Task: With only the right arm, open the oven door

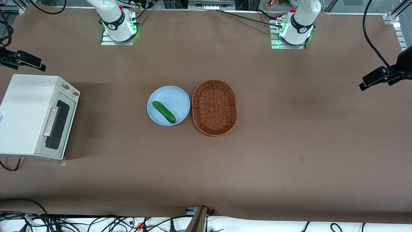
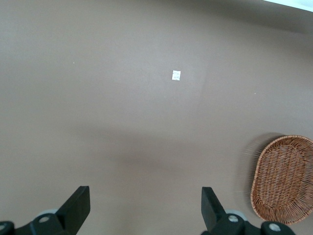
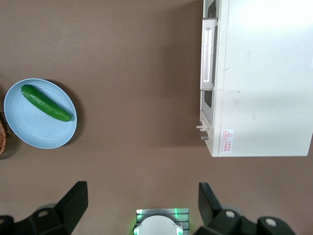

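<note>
Toward the working arm's end of the tabletop (image 1: 257, 161) sits the oven (image 1: 22, 112), cream-white box, door side facing the plate. Oven door (image 1: 57, 124) is shut, flat vs. the body; silver bar handle (image 1: 51, 121) runs across the dark glass window (image 1: 59, 125). Two round knobs (image 1: 70, 90) sit on the front panel beside the door, on the end nearer the arm bases. Label on the oven's top (image 3: 228, 141): small white sticker w/ pink print and a triangle mark, text too small to read. No other writing legible.

Pincer (image 3: 142, 205) hangs high over the tabletop between the oven and the plate, near the right arm's base (image 1: 117, 25), touching nothing. Fingers (image 3: 73, 200) spread wide, holding nothing. Green lights glow at that base.

Other stuff: light blue plate (image 1: 180, 96) mid-tabletop, well apart from the oven, w/ a green cucumber (image 1: 163, 111) lying diagonal on it. Brown wicker basket (image 1: 214, 107) just beside the plate, toward the parked arm's end. Bare brown tabletop lies between the oven door and the plate; nothing stands in front of the handle. Tiny white tag (image 2: 176, 75) stuck on the tabletop in the left wrist view. Black cables (image 1: 96, 222) bunch along the tabletop edge nearest the front camera.
</note>
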Tool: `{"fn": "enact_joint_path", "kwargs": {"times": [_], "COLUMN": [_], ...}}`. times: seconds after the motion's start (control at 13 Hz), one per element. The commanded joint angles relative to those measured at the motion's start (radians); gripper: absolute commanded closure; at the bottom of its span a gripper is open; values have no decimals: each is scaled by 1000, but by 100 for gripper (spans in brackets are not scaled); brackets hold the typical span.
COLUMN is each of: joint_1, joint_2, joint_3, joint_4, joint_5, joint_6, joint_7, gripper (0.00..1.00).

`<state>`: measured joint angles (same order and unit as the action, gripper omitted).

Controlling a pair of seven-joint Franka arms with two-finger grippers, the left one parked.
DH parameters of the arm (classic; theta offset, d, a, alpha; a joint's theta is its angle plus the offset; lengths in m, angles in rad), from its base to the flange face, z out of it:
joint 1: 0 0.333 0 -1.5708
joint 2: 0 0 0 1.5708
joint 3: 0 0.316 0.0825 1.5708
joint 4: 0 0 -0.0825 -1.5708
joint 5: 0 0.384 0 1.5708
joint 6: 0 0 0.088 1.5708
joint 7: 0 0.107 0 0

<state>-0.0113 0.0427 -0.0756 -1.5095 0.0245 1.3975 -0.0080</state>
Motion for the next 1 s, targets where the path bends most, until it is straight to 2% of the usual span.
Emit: {"fn": "enact_joint_path", "kwargs": {"times": [0.0,0.92], "joint_1": [-13,-15], "joint_2": [3,6], "joint_3": [20,17], "joint_4": [20,17], "joint_5": [-14,-11], "joint_6": [3,-11], "joint_7": [3,-7], "gripper": [0,0]}}
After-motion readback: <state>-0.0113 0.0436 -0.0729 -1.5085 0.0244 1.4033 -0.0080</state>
